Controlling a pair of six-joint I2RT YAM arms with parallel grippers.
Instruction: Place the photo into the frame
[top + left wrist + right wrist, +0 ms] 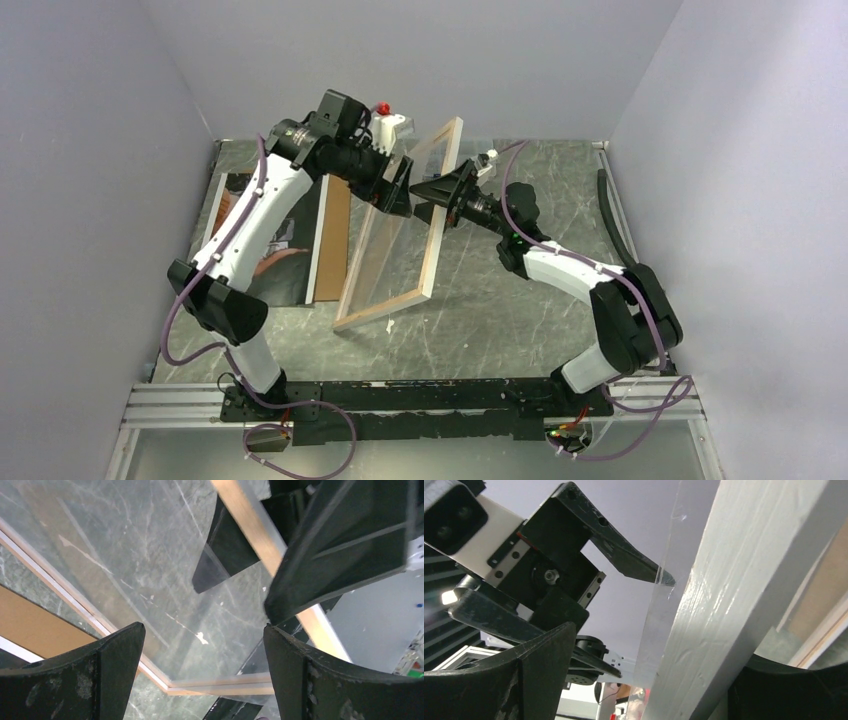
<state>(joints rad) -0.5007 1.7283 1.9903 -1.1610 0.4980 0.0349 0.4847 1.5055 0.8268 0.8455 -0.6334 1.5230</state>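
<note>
The frame (432, 240) stands tilted, its lower wooden edge resting on the table and its clear pane facing left. My right gripper (424, 192) is open, and the frame's upper right border (734, 580) passes between its jaws, with a gap on the left jaw's side. My left gripper (398, 190) hangs open against the pane's other face, nothing between its fingers (117, 655); the pane and wooden border (255, 525) lie beyond them. The photo (288, 265) lies flat at the left, partly hidden under the left arm.
A plain brown backing board (333, 240) lies beside the photo, just left of the frame, and also shows in the left wrist view (35, 625). A white box with a red piece (390, 125) is mounted on my left gripper. A dark cable (610, 215) runs along the right wall.
</note>
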